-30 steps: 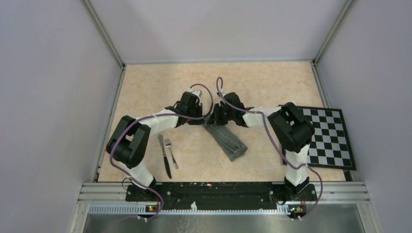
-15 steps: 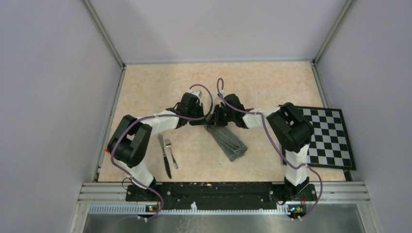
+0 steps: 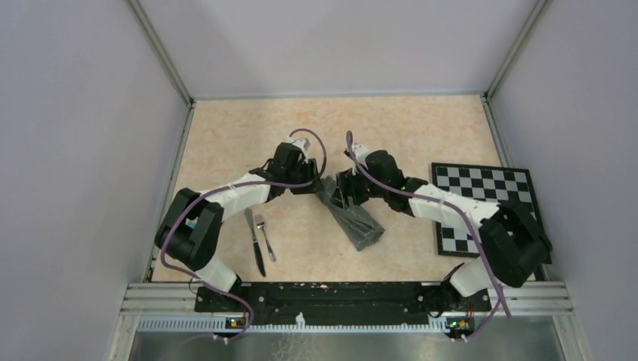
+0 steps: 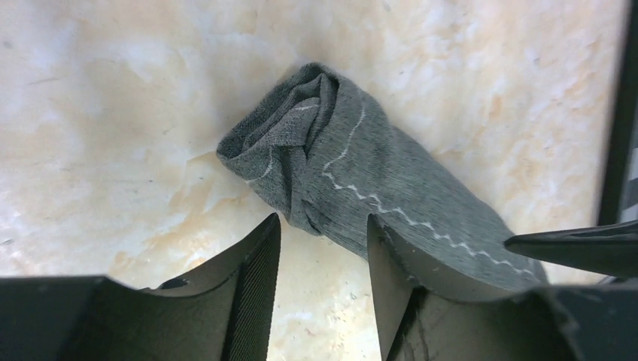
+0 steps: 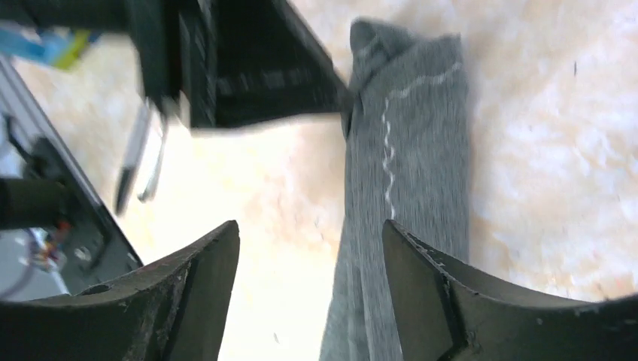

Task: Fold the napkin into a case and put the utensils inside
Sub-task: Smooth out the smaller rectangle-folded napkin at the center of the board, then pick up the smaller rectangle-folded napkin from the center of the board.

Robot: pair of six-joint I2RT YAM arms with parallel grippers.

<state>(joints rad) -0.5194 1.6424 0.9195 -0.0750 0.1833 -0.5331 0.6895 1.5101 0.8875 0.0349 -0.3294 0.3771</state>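
The dark grey napkin (image 3: pixel 356 219) lies on the table as a narrow oblong case, running from the middle toward the near right. Its far end is bunched (image 4: pixel 301 128), with the stitched hem line showing. My left gripper (image 3: pixel 319 186) is open at that end. Bare table shows between its fingers (image 4: pixel 252 278), and the cloth edge lies between the tips. My right gripper (image 3: pixel 341 194) is open above the same end, and the cloth (image 5: pixel 410 150) runs under its right finger. The knife (image 3: pixel 254 241) and fork (image 3: pixel 264 237) lie side by side at the near left.
A black-and-white checkered board (image 3: pixel 489 188) lies at the right, partly under the right arm. The left gripper's body (image 5: pixel 248 68) fills the top of the right wrist view. Grey walls close in the table on three sides.
Both grippers have gone from shut at the napkin's far end to open. The right arm's elbow has swung out to the right over the checkered board.
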